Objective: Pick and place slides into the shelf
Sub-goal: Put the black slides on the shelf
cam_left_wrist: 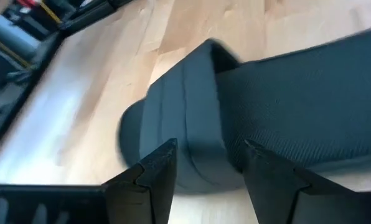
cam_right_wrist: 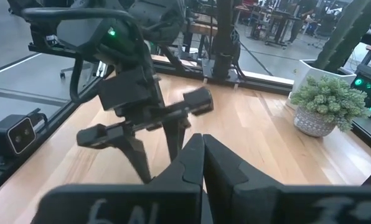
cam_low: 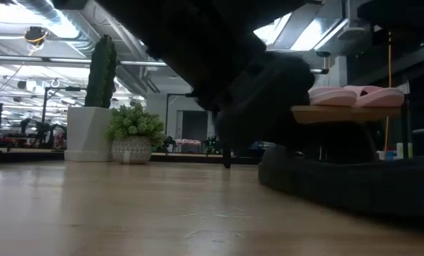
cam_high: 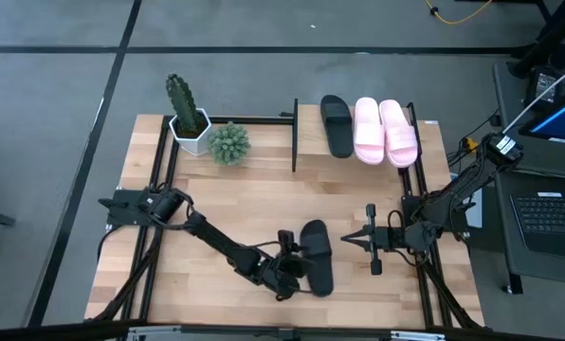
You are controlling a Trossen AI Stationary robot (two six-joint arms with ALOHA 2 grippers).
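The left tool [cam_high: 297,268], fingers apart, straddles the strap of a black slide [cam_high: 317,254] lying on the surface [cam_high: 226,204]. Just beside it waits the right tool [cam_high: 351,241], fingers together. Beyond, the shelf [cam_high: 306,118] carries three slides; cactus [cam_high: 181,98] and succulent [cam_high: 228,143] stand aside.

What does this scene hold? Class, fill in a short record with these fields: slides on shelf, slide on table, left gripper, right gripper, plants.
slides on shelf: one black slide and two pink slides, side by side on the shelf
slide on table: second black slide, flat on the table near its front edge
left gripper: left gripper open, fingers at the table slide's edge, not closed on it
right gripper: right gripper shut, empty, right of that slide
plants: cactus in a white pot and a small green plant, back left
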